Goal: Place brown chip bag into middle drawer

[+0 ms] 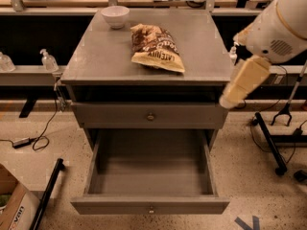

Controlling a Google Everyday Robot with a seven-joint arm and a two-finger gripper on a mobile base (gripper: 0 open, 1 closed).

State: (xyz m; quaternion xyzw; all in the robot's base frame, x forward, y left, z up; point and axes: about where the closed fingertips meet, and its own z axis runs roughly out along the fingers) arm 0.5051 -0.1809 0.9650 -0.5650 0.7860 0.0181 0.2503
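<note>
1. The brown chip bag (156, 49) lies flat on top of the grey bench (96, 56), a little above the centre of the frame, tan end band toward the front edge.
2. A white bowl (115, 16) stands at the back left of the bench top, near the bag but apart from it.
3. The middle drawer (120, 205) stands pulled far out in the lower centre of the frame. Its grey inside is bare and a small knob (151, 209) sits on its front.
4. Above it the upper drawer front (120, 115) is nearly flush with the bench, with a dark gap between it and the bench top.
5. The robot arm (273, 28) comes in from the upper right, its cream link slanting down along the right edge of the bench.
6. The gripper (226, 99) is at that link's lower end, just beside the bench's right front corner, well apart from the bag. It is fully open.
7. Nothing lies between the bag and the drawer below it except the bench's own front edge and the upper drawer front.
8. At the left edge, a pump bottle (48, 60) stands on a low shelf.
9. A cable (38, 138) trails over the floor at the left.
10. A cardboard box (14, 210) and a black bar (48, 198) lie in the lower left corner.
11. A black stand base (271, 143) rests on the floor at the right.
</note>
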